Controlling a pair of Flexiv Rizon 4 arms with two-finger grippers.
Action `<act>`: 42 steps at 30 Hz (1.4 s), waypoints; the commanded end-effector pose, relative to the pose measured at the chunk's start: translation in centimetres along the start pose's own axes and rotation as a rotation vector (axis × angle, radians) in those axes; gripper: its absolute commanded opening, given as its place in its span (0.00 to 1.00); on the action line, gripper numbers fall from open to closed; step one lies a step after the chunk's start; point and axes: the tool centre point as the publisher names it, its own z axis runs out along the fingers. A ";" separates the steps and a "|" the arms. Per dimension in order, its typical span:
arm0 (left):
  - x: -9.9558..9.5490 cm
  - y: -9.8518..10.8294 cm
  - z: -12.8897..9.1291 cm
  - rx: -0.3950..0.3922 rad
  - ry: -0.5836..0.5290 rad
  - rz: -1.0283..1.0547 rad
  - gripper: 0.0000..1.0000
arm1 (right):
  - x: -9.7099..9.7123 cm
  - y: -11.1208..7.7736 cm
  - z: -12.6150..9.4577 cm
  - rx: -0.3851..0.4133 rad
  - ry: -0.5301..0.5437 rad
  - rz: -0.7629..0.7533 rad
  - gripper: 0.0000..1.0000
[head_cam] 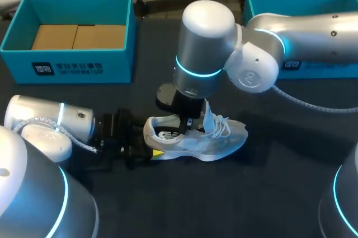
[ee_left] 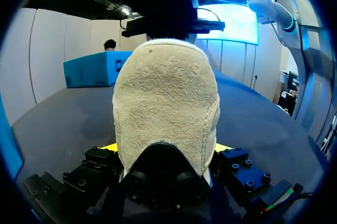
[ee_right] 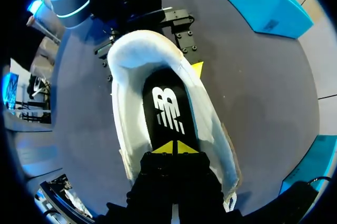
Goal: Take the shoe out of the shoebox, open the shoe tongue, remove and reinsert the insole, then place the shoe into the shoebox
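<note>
two roles: left gripper (ee_left: 164, 149), pinching the shoe (head_cam: 224, 137) at its heel, should hold firm while right gripper (ee_right: 174, 147), tips pressed together, works the insole (ee_right: 166, 108) slowly.

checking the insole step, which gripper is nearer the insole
Right. The right gripper is inside the shoe, tips on the insole; the left gripper clamps the heel from outside.

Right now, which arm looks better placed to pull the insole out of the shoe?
The right arm. The right claw sits inside the shoe opening, tips together on the black insole. The left claw is clamped on the heel from both sides, probably best kept steadying the shoe.
</note>
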 end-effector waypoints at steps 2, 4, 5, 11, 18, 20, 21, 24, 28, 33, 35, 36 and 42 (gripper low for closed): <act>0.0 0.2 0.0 -0.004 0.000 0.000 0.00 | -0.2 0.0 0.0 0.002 -0.012 0.002 0.27; 0.0 0.2 0.0 -0.004 0.000 0.000 0.00 | -0.5 0.0 -0.2 0.003 -0.017 0.002 0.33; 0.0 0.2 0.0 -0.004 0.000 0.000 0.00 | -0.5 0.1 -0.2 0.002 -0.020 0.000 0.35; 0.0 0.2 0.0 -0.004 0.000 0.000 0.00 | -1.0 0.4 0.0 0.003 -0.021 -0.015 0.36; 0.0 0.2 0.0 -0.004 0.000 0.000 0.00 | -1.4 0.9 1.0 0.005 0.007 -0.045 0.38; 0.0 0.2 0.0 -0.004 0.000 0.000 0.00 | -1.6 1.0 1.4 0.007 0.023 -0.053 0.38; 0.0 0.2 0.0 -0.004 0.000 0.000 0.00 | -1.6 1.0 1.6 0.007 0.029 -0.057 0.38; 0.0 0.2 0.0 -0.004 0.000 0.000 0.00 | -1.8 1.0 2.0 0.013 0.056 -0.070 0.39; 0.0 0.2 0.0 -0.004 0.000 0.000 0.00 | -1.8 0.9 2.7 0.020 0.087 -0.083 0.38; 0.0 0.2 0.0 -0.004 0.000 0.000 0.00 | -1.2 0.6 4.3 0.018 0.133 -0.082 0.38; 0.0 0.2 0.0 -0.004 0.000 0.000 0.00 | -0.8 0.4 5.0 0.015 0.146 -0.076 0.36; 0.0 0.2 0.0 -0.004 0.000 0.000 0.00 | -0.7 0.4 5.1 0.014 0.149 -0.074 0.35; 0.0 0.2 0.0 -0.004 0.000 0.000 0.00 | 0.4 0.1 6.3 0.012 0.169 -0.058 0.00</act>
